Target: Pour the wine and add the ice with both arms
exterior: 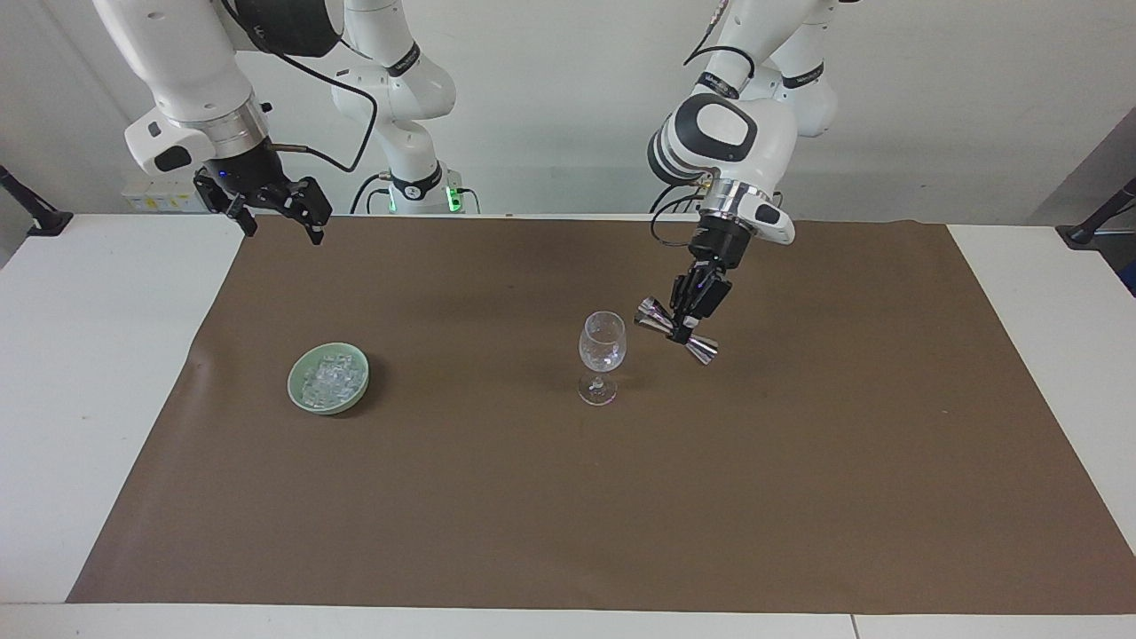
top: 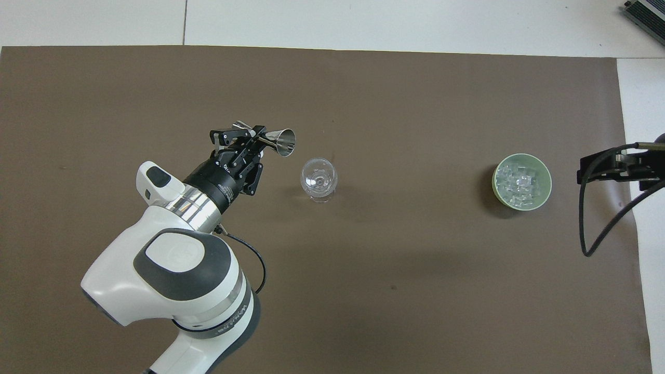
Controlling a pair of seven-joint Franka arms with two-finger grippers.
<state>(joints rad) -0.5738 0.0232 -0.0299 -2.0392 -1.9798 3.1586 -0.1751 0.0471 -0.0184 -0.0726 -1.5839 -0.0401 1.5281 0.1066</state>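
At the right arm's end of the worktop [exterior: 106, 373], the right hand [exterior: 277, 213] hangs in the air over the edge of the brown mat [exterior: 799, 497], its black fingers spread apart and holding nothing; this arm waits. Nearer the middle of the mat than that hand, a pale green bowl [exterior: 296, 372] sits on the mat with the ice [exterior: 331, 380] heaped inside it (glinting clear cubes, all within the rim). Toward the middle of the mat stands a clear stemmed glass [exterior: 603, 353], upright on its foot, well apart from the bowl. Just beside the glass, toward the left arm's end, the left hand [exterior: 690, 312] is up in the air over the mat, closed on the narrow waist of a shiny metal jigger [exterior: 676, 330]. The jigger is tilted, one cone pointing toward the glass and higher, the other lower, and it is clear of the rim of the glass.
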